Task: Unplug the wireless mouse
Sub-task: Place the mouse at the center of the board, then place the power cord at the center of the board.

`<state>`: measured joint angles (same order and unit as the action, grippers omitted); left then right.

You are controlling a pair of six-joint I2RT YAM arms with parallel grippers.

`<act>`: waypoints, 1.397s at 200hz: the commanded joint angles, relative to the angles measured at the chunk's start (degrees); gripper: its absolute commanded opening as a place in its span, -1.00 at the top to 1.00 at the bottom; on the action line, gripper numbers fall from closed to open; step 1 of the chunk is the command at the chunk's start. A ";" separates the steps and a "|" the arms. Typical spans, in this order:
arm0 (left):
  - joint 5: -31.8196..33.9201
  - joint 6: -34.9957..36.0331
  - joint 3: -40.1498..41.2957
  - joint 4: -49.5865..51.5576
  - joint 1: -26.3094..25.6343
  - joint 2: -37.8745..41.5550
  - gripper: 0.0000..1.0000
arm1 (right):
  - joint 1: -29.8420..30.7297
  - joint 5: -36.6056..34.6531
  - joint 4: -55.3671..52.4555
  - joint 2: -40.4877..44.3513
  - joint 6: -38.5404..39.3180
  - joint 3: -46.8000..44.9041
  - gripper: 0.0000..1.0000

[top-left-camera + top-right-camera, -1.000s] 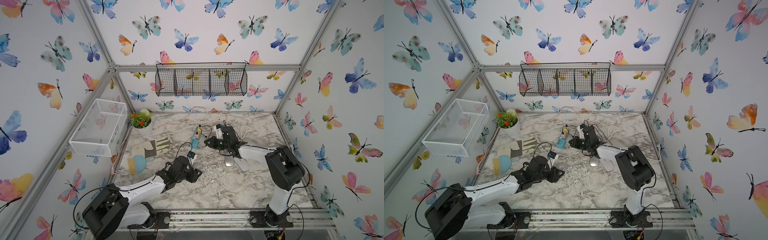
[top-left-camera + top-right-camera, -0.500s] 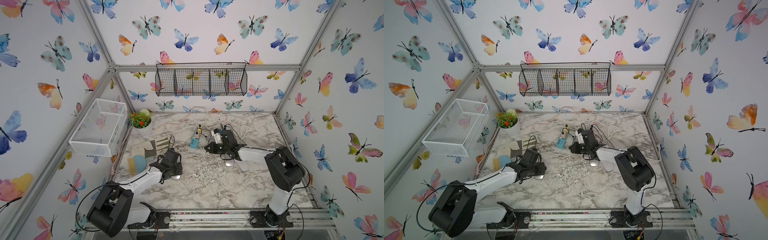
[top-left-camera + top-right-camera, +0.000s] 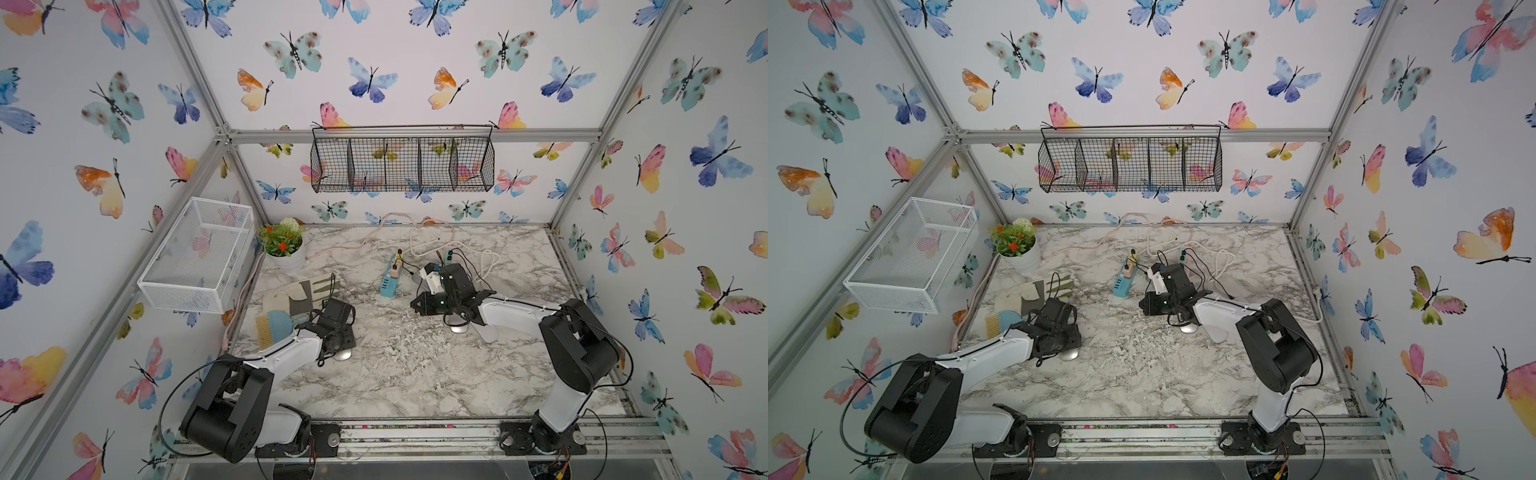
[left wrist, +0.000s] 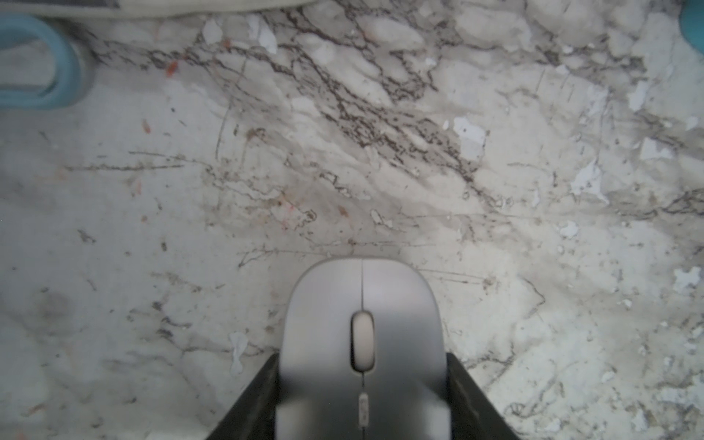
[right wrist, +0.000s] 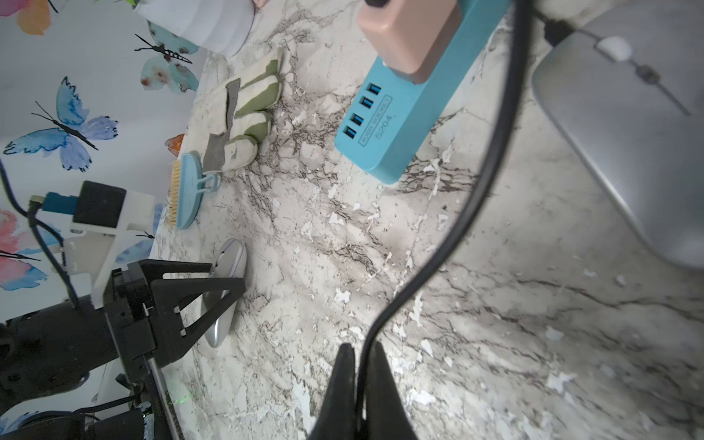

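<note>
At the table's (image 3: 415,386) eight o'clock our left gripper (image 4: 362,365) clamps the mouse (image 4: 362,289), light and slick we judge, by its sides; our right gripper (image 5: 361,348) pinches the limp cable (image 5: 490,171).

- A silver mouse (image 4: 362,335) with a pale scroll wheel lies flat on the counter at the near left, clasped at both sides by the left gripper (image 4: 362,358).
- A second mouse (image 5: 628,133), also silver, lies flat right of centre, with a black plug at its front.
- A black cable (image 5: 519,45) passes beside the blue USB hub (image 5: 411,122), pinched in the right gripper (image 5: 361,348).
</note>
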<state>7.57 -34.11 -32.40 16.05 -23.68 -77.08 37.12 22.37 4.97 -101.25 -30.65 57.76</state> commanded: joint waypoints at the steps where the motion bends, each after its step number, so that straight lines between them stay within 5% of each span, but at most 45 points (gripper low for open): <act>1: 1.05 -2.10 3.02 5.72 0.22 -0.35 0.11 | 0.34 -1.45 -1.19 0.38 0.95 -0.37 0.97; 73: 2.91 -5.01 4.01 7.77 0.42 4.80 -0.93 | 0.49 -1.69 -1.93 -0.09 1.28 0.34 0.94; 100: 4.38 -4.95 3.42 7.62 0.40 9.48 -0.96 | 0.49 -2.04 -2.48 0.35 1.74 0.26 0.92; 153: -3.80 8.59 -3.79 -4.86 -0.22 15.37 -0.98 | 0.49 -8.45 -7.84 2.49 5.61 0.96 0.79; 208: -10.62 17.37 -11.70 -19.96 -1.76 3.18 -0.96 | 0.49 -11.18 -10.71 5.24 6.57 3.57 0.29; 279: -14.90 25.76 -25.65 -24.76 -4.95 -17.71 -0.66 | 0.49 -17.18 -9.15 22.21 9.15 -7.74 0.26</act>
<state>-4.86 -12.93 -53.78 -6.04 -27.53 -90.04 37.23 9.34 -3.79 -83.57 -22.92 53.87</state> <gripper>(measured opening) 0.834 0.367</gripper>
